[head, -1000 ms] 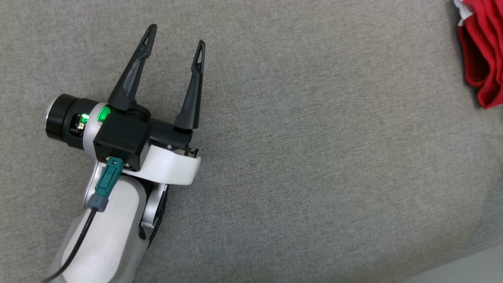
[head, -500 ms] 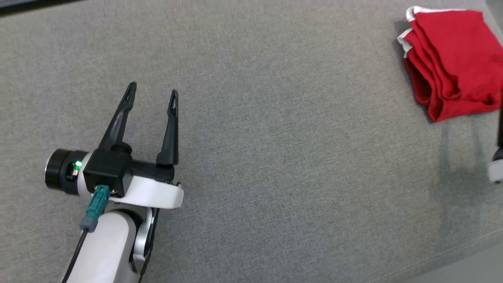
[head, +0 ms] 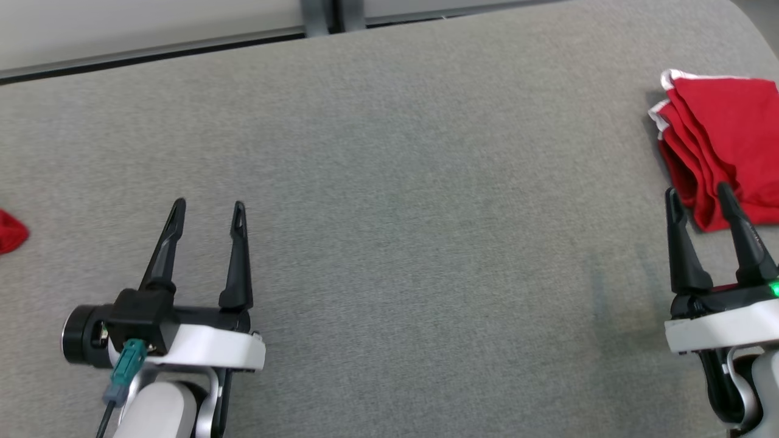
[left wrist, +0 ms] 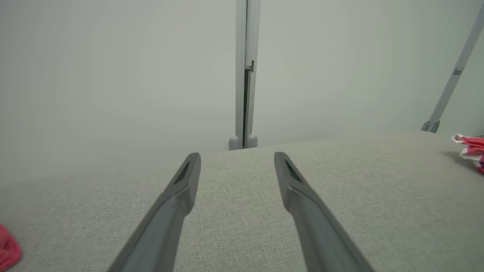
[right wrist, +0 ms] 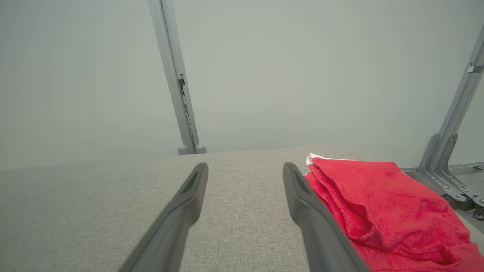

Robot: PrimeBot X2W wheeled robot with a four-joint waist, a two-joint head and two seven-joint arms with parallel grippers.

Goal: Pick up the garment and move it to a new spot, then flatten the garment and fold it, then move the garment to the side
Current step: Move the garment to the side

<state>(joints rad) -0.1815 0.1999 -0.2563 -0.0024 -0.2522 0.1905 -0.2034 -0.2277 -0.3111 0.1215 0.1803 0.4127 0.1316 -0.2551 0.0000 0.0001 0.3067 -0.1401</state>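
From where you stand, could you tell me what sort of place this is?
Probably a robot test cell: a grey fabric-covered work surface, plain pale wall panels with grey metal posts, and a folded red garment.

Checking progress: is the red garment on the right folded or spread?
Folded: the red garment lies in a compact stack, layered edges showing.

A big grey soft top [head: 426,213] lies flat. A pale wall [left wrist: 113,75] with a thin grey post [left wrist: 245,75] stands behind it.

White wrists [head: 213,351], black tapered fingers [head: 237,267], teal plug [head: 126,362]; seemingly green lamp [head: 774,288].
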